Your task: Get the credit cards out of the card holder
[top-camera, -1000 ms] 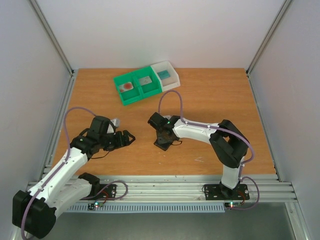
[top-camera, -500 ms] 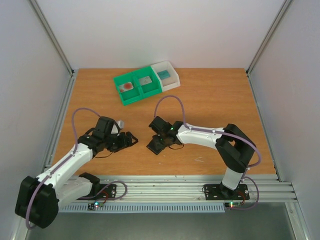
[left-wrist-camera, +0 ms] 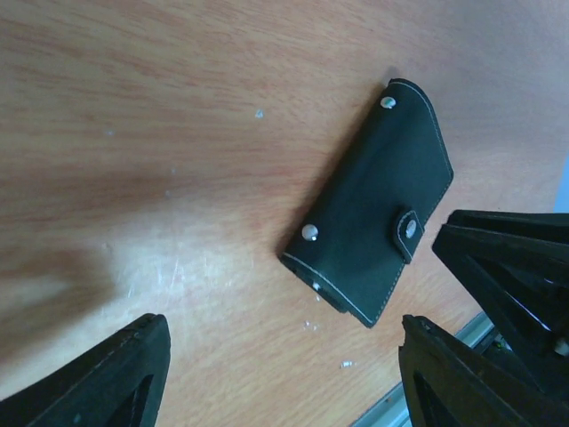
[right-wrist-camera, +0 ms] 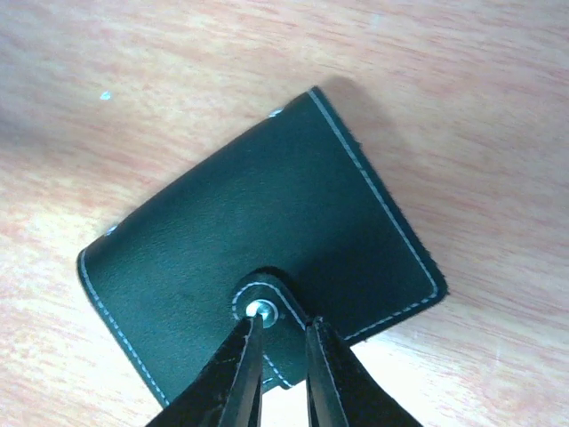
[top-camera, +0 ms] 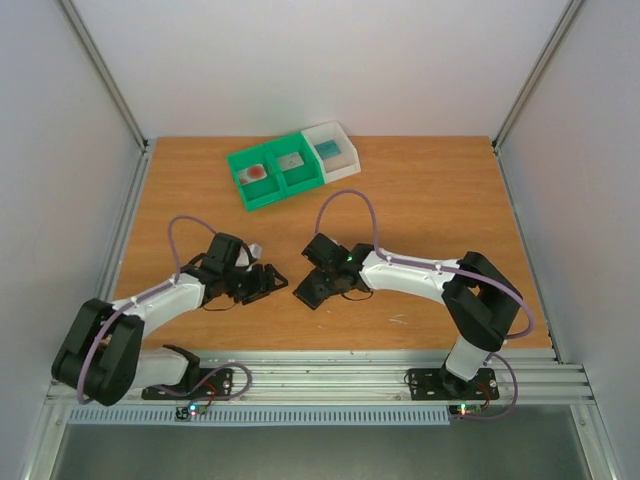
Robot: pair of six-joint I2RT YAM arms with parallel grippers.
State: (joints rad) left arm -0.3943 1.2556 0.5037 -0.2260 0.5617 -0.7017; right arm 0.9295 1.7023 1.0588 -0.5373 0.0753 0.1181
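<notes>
The card holder (top-camera: 311, 291) lies shut and flat on the table, black side up, its clasp tab (right-wrist-camera: 267, 307) snapped. My right gripper (top-camera: 326, 284) points down at that tab. Its fingers (right-wrist-camera: 244, 356) stand only slightly apart, one tip at the snap, the other by the tab's edge, gripping nothing. My left gripper (top-camera: 270, 281) hovers open just left of the holder (left-wrist-camera: 373, 231), which lies beyond its fingertips. Credit cards inside the holder are hidden. One pale card with a red blotch (top-camera: 256, 172) lies in the green bin.
A green bin (top-camera: 275, 185) with two compartments and a white bin (top-camera: 345, 150) stand side by side at the back of the table. The table's metal front rail (top-camera: 330, 365) runs just behind both arm bases. Walls close in left and right.
My left arm has swung right and down toward the holder. The right gripper has shifted the holder slightly left and nearer, and its fingers have parted a little.
</notes>
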